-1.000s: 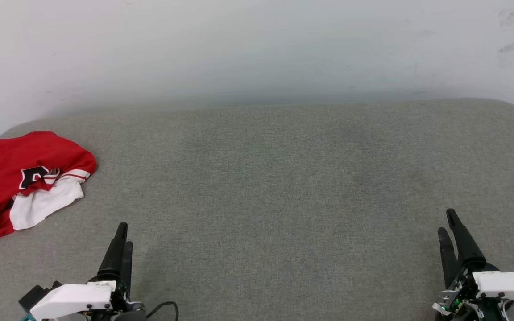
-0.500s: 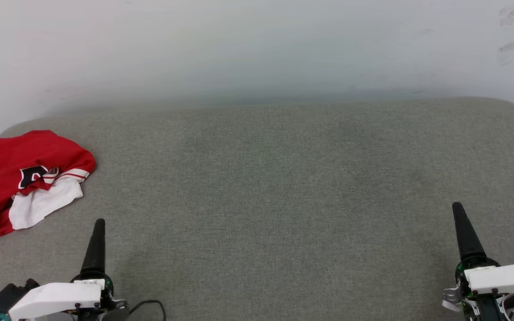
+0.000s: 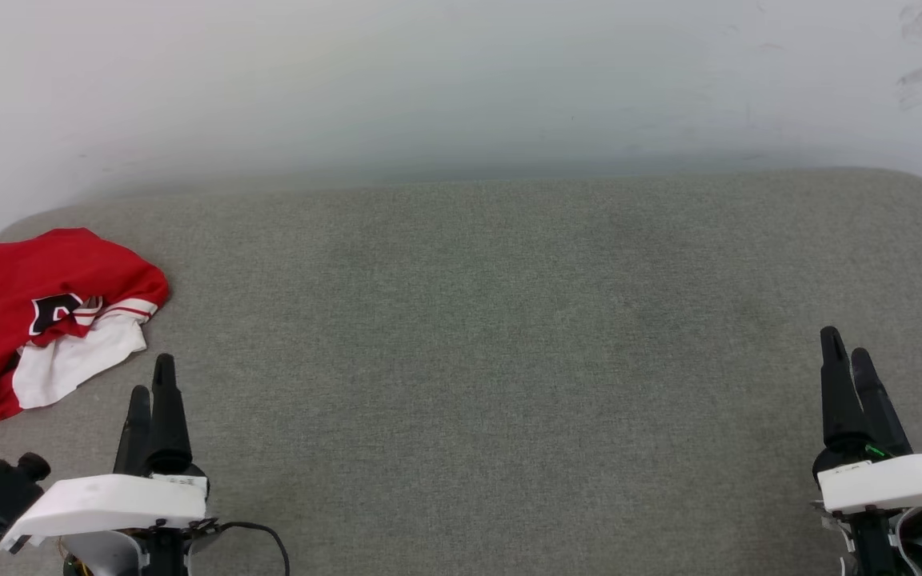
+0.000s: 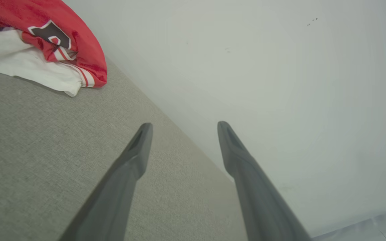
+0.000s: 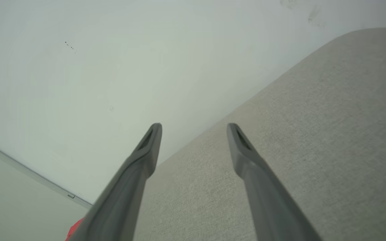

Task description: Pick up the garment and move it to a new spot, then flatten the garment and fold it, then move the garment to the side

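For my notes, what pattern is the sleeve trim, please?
Red-and-white striped trim; left wrist view.

The garment [image 3: 37, 320] lies bunched on the surface [image 3: 477, 336] at its far left corner. The left hand [image 3: 151, 376] is at the near left, just before the garment and apart from it. The right hand [image 3: 844, 342] is at the near right, well apart. A wall [image 3: 461, 80] stands behind the surface.

garment [image 3: 37, 320] crumpled; grippers apart

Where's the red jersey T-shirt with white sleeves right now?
The crumpled red jersey T-shirt with white sleeves lies at the head view's far left on the grey fabric surface, near its back corner, just ahead and left of the left gripper.
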Controlling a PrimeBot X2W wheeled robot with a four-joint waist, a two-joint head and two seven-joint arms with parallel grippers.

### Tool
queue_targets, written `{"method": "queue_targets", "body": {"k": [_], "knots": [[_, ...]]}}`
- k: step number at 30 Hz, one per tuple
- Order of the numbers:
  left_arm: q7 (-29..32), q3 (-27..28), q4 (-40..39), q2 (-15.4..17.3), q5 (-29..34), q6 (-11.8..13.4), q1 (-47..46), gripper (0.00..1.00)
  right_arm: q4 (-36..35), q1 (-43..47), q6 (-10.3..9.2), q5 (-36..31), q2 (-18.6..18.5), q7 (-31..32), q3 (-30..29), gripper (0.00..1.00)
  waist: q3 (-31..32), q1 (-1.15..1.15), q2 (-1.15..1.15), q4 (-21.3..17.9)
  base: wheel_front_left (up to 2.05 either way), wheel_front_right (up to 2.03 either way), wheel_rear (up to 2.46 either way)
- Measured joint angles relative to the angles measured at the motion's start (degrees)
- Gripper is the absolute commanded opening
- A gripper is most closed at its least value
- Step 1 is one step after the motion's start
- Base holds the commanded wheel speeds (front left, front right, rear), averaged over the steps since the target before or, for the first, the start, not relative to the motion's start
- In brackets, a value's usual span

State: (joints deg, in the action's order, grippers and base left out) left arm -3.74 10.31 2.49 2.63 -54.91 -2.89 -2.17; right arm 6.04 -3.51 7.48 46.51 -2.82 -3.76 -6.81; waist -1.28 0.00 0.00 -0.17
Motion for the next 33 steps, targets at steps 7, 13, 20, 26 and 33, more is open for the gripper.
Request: {"method": "queue_targets", "body": {"k": [7,13,20,26,33], "knots": [[-1.2,-5.5,-4.3,0.0,12.5,4.8,0.7,1.0,-3.5,0.0,0.0,-11.1,0.0,-1.3,0.6,1.0,-0.4,0.0,0.0,0.0,0.0,0.0,0.0],[-2.3,-11.1,-6.9,1.7,20.0,8.6,0.8,1.0,-5.1,0.0,0.0,-18.4,0.0,-2.3,1.9,1.0,-0.7,0.0,0.0,0.0,0.0,0.0,0.0],[-3.5,-18.6,-8.8,6.0,25.9,15.5,0.8,1.0,-6.2,0.1,0.01,-25.1,0.0,-3.4,3.3,1.0,-0.8,0.0,0.0,0.0,0.0,0.0,0.0],[-4.4,-25.0,-10.2,9.0,28.9,21.5,0.7,1.0,-6.6,0.1,0.01,-29.8,0.0,-4.4,4.2,1.0,-0.8,0.0,0.0,-0.1,0.0,0.0,0.0],[-5.4,-29.9,-11.2,11.4,30.9,24.8,0.5,1.0,-7.0,0.3,0.01,-35.4,0.0,-5.4,4.9,1.0,-0.7,0.0,0.0,0.0,0.0,0.0,0.0]]}}
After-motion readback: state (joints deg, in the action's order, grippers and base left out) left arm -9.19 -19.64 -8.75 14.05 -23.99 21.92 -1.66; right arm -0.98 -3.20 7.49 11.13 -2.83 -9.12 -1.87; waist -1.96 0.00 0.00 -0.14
